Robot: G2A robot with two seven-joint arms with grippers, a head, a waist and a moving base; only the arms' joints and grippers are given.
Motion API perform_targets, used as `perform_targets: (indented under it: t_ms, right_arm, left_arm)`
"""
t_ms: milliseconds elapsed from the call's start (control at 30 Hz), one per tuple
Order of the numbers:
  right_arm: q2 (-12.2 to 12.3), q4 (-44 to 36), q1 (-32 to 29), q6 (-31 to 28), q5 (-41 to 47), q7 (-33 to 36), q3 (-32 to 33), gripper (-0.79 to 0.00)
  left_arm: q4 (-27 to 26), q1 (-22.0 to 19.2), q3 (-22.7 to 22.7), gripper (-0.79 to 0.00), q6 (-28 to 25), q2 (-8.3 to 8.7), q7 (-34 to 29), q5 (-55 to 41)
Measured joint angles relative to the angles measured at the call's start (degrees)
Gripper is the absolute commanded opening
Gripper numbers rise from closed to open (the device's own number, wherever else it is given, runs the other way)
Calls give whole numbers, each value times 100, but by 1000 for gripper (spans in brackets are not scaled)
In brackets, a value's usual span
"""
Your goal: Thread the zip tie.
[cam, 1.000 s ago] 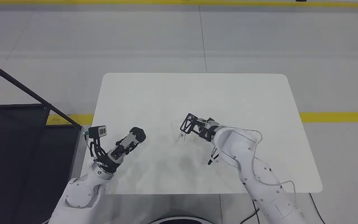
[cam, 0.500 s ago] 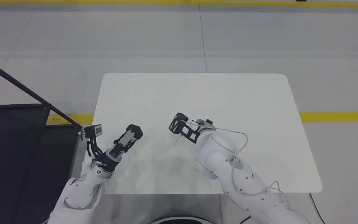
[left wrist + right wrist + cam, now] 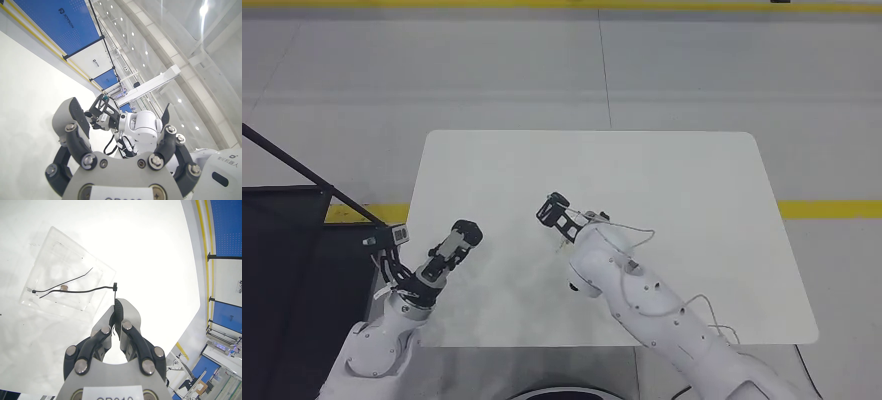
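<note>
Zip tie (image 3: 90,290), black: pinched just under its head by the right fingers (image 3: 118,311), closed tight on it. From the head, a long curve of strap away from the grip, tail end over a clear tray (image 3: 56,247); touching the tray or not, hard to tell. Inside the tray, lying flat, a second zip tie (image 3: 62,284), crossed in view by that tail. Under the tray, the white worktop (image 3: 151,247). Off at the worktop's left front, raised above the surface: left fingers (image 3: 77,113), spread wide apart, aimed toward the right arm.
</note>
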Motion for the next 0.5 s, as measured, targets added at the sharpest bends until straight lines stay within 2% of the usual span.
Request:
perform_targets:
  t_ms: [167, 233, 333, 500]
  right_arm:
    - [-105, 172, 45, -35, -73, -17, -119, -785]
    - [-149, 250, 75, -43, -90, -16, -150, -751]
    - [-205, 324, 99, -41, -112, -18, -166, -643]
    - [-271, 385, 106, -79, -128, -32, -140, -625]
  left_arm:
    - [42, -19, 52, 0, -24, 5, 19, 15]
    - [54, -27, 62, 0, -32, 8, 27, 22]
    - [64, -28, 65, 0, -49, 14, 33, 15]
    - [80, -26, 56, 0, -78, 23, 41, -37]
